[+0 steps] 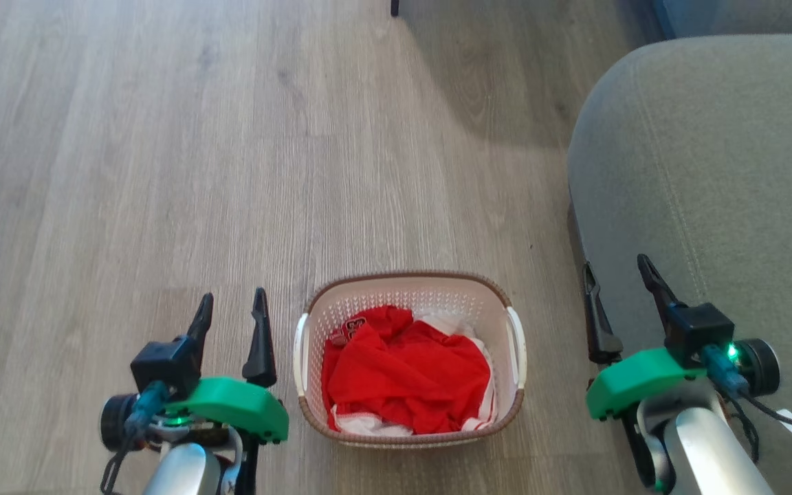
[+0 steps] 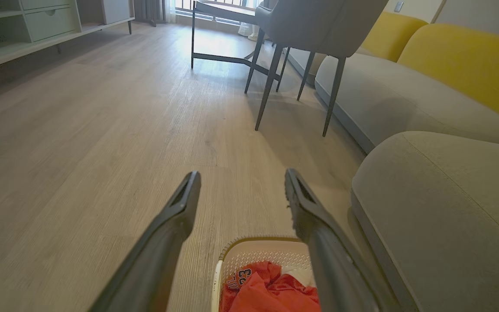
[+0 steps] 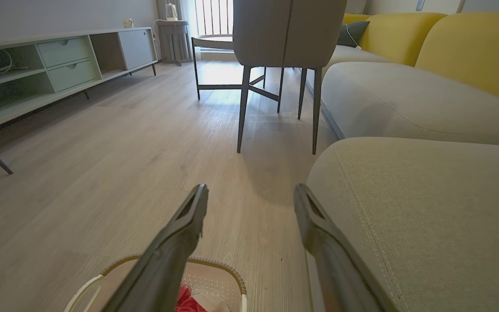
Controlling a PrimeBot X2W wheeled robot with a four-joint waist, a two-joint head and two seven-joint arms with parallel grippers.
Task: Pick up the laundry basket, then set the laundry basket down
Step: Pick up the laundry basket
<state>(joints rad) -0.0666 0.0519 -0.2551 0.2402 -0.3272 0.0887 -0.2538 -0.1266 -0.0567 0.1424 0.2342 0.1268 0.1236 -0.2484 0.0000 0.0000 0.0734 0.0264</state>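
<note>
The laundry basket point(image 1: 410, 295) stands on the wood floor between my two arms, white and perforated with a brown rim, holding red and white clothes point(image 1: 403, 371). Its far rim also shows low in the left wrist view point(image 2: 258, 242) and the right wrist view point(image 3: 219, 266). My left gripper point(image 1: 231, 306) hovers open just left of the basket's left handle point(image 1: 300, 350), nothing between its fingers. My right gripper point(image 1: 616, 268) is open to the right of the right handle point(image 1: 518, 337), over the edge of the grey seat. In each wrist view, the left gripper point(image 2: 241, 177) and right gripper point(image 3: 249, 190) point along the floor.
A grey upholstered seat point(image 1: 712, 172) stands close on the basket's right. Farther ahead are a grey chair on dark legs point(image 3: 284, 39), a table frame point(image 2: 219, 26), a yellow-backed sofa point(image 2: 461, 60) and a low cabinet point(image 3: 59, 60) on the left. Bare floor point(image 1: 162, 172) lies ahead and left.
</note>
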